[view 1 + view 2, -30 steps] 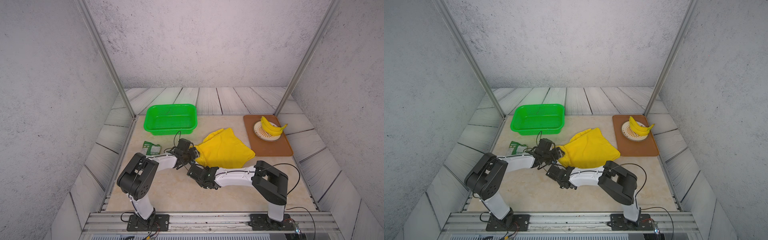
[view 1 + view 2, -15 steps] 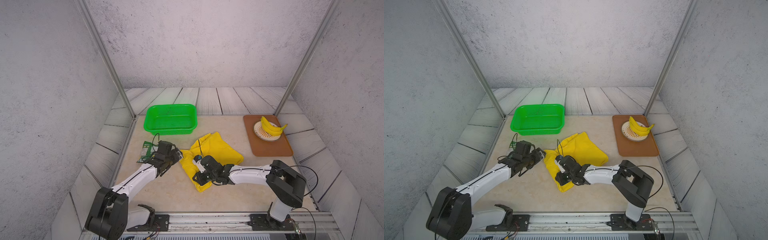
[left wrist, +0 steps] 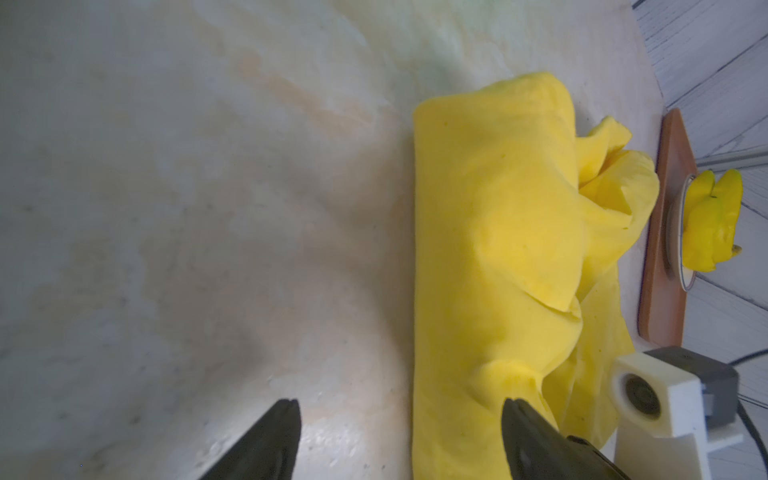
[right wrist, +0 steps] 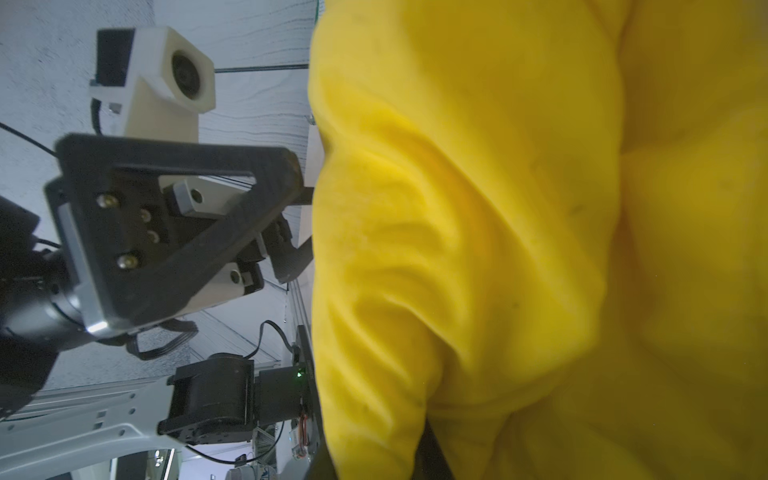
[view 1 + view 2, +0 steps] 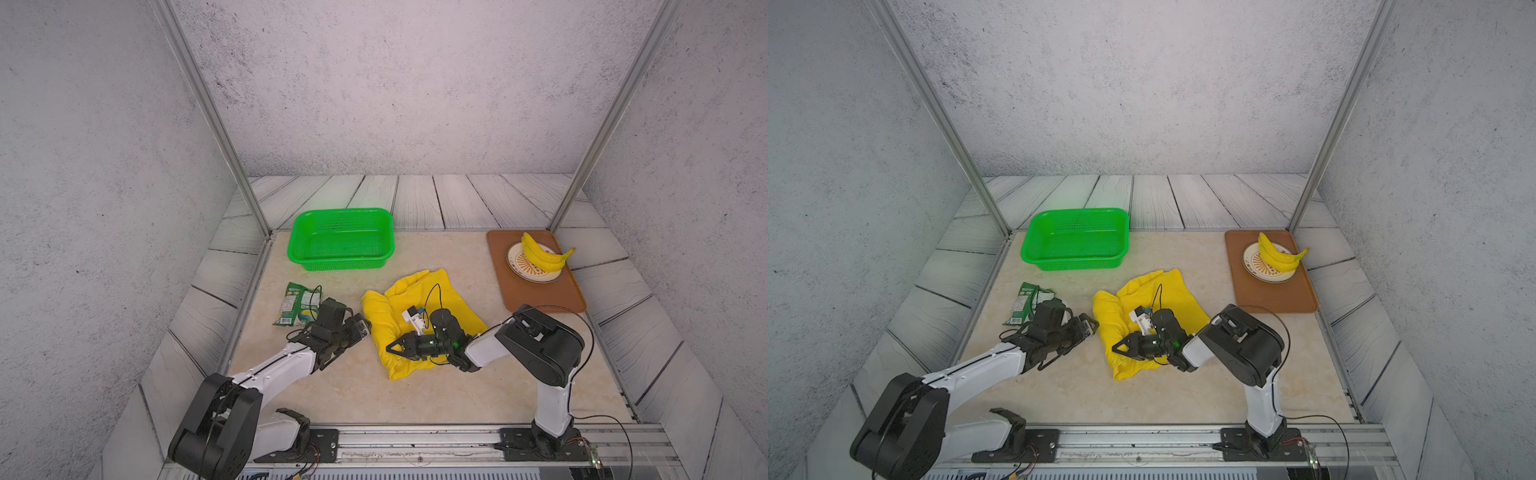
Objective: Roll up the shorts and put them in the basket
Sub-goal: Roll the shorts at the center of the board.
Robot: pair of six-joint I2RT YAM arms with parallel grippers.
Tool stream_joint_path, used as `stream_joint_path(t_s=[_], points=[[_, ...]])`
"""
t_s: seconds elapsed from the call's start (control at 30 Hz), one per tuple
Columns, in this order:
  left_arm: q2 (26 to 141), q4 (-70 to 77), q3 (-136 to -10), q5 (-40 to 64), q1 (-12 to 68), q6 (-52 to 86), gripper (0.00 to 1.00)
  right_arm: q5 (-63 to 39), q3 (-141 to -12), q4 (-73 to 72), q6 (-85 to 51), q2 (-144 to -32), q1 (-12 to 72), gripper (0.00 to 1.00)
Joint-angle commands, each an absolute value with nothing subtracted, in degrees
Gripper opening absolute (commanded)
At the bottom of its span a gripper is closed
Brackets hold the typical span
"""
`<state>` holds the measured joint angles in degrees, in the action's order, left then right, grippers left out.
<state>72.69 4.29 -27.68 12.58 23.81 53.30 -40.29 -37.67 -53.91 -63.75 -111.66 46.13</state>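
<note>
**mako_7:** which way were the shorts (image 5: 415,291) lying? and where?

**tinbot:** Middle of the table (image 5: 374,399), nearer than the green basket (image 5: 336,262). The left side was rolled into a fat tube, and its long axis ran near-to-far, with the far end tipped a bit left. The loose part was spread out to the right and bunched up at the far corner.

**mako_7:** grippers?

**tinbot:** The left gripper (image 3: 399,409) was just left of the tube with its jaws wide apart and bare table and the tube's left edge between them. One fingertip (image 3: 523,419) sat over the tube, but I couldn't tell if it was touching. The right gripper (image 5: 390,348) came in from the right, low over the fabric, pointing left. Its jaws were narrow, and in the wrist view yellow cloth sat between them, so it looked pinched on a fold.

**mako_7:** anything in the way?

**tinbot:** Mostly the right arm itself, which lay across the near-right part of the shorts. A green snack packet (image 5: 297,303) lay left of the shorts, just beyond the left gripper. A brown tray (image 5: 536,297) with a plate (image 5: 536,279) of bananas (image 5: 540,255) sat far right, well apart.
</note>
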Motion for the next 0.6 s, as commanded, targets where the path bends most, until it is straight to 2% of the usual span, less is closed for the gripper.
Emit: stream_joint_path(t_s=[0.0,0.1,0.2,0.27,0.33,0.43,0.5,0.57], points=[[76.1,12.8,-28.3,14.4,24.4,53.4,0.82,-42.5,-36.1,-59.8,-69.7,-114.5,45.6,0.12],[81.5,13.9,-30.1,14.8,24.5,53.3,0.81,-42.5,-35.9,-58.2,-68.5,-115.0,45.2,0.13],[87.7,16.5,-31.6,16.3,24.7,54.0,0.74,-42.7,-36.2,-53.4,-65.9,-114.0,45.1,0.17],[91.5,18.2,-32.5,18.1,24.8,54.8,0.61,-42.5,-36.7,-47.9,-62.8,-112.1,45.1,0.22],[94.1,20.7,-32.6,19.0,24.8,56.1,0.4,-41.5,-37.3,-40.5,-58.9,-109.3,45.0,0.29],[94.9,21.3,-32.6,18.9,24.8,56.5,0.15,-38.0,-39.7,-23.6,-50.5,-104.0,45.0,0.41],[94.1,19.7,-33.0,18.4,24.8,55.8,0.07,-33.6,-42.1,-11.3,-44.6,-100.0,45.0,0.47],[92.8,17.6,-33.3,17.6,25.0,55.2,0.04,-26.3,-46.1,3.3,-38.4,-96.3,45.4,0.5]])
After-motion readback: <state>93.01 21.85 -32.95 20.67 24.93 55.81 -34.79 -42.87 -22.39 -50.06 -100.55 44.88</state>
